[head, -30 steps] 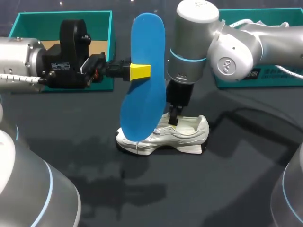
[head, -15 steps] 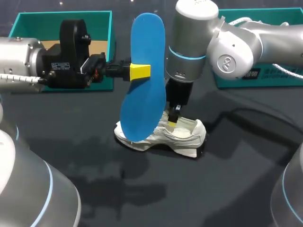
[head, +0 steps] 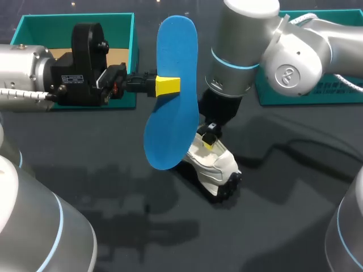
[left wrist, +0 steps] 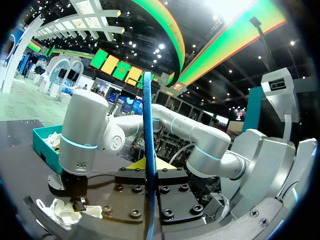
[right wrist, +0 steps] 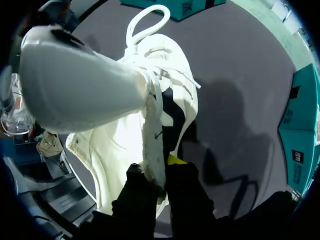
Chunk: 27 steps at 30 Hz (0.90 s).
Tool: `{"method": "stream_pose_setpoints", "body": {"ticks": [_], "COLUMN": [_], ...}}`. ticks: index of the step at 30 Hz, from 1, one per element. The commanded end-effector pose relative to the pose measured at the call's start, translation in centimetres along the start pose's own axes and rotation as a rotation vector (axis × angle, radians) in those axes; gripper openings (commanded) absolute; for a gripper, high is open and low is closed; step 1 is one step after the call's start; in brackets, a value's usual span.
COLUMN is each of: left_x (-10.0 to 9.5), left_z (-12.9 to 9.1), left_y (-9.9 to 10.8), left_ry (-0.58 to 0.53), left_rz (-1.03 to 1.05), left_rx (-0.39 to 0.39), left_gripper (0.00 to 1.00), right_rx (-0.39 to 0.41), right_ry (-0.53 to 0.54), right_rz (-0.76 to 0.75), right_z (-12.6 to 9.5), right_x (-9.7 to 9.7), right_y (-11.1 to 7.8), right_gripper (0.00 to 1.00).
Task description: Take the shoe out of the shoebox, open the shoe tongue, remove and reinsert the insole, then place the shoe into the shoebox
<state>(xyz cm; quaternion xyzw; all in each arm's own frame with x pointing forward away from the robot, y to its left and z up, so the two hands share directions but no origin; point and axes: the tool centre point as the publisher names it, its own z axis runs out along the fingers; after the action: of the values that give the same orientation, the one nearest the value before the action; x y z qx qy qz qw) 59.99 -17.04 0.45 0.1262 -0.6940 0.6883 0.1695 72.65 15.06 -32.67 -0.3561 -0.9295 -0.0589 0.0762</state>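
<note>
Above-left of the shoe (head: 218, 167), my left gripper (head: 168, 85) clamps the blue insole (head: 173, 45) upright, its lower end just beside the shoe. My right gripper (head: 209, 137) pinches the shoe's collar from above, holding it tilted. That thin pinch may slip and drop the shoe, or the shoe may strike the insole.

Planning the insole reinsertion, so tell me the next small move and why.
Probably the right hand should set the shoe level on the table, opening up. It grips the shoe at the edge of its opening, tilted, while the left hand holds the blue insole upright in the air.
</note>
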Motion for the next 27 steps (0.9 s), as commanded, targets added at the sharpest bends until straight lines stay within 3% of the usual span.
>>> {"method": "stream_pose_setpoints", "body": {"ticks": [1,5,13,20,27], "left_x": [0.1,0.1,0.1,0.1,0.1], "left_z": [0.0,0.0,0.0,0.0,0.0], "left_y": [0.1,0.1,0.1,0.1,0.1], "left_ry": [0.000,0.000,0.000,0.000,0.000], "left_rz": [0.000,0.000,0.000,0.000,0.000], "left_rx": [0.001,0.001,0.001,0.001,0.001], "left_gripper": [0.00,0.00,0.00,0.00,0.00], "right_rx": [-0.012,-0.037,-0.072,-0.109,-0.195], "right_ry": [0.002,0.002,-0.038,-0.076,-0.070], "right_rz": [0.000,0.015,0.207,0.313,0.437], "right_z": [-0.1,0.0,1.0,0.6,0.4], "right_x": [-0.1,0.0,0.7,1.1,0.6], "right_y": [-0.4,-0.5,-0.9,-1.2,-2.1], "right_gripper": [0.00,0.00,0.00,0.00,0.00]}}
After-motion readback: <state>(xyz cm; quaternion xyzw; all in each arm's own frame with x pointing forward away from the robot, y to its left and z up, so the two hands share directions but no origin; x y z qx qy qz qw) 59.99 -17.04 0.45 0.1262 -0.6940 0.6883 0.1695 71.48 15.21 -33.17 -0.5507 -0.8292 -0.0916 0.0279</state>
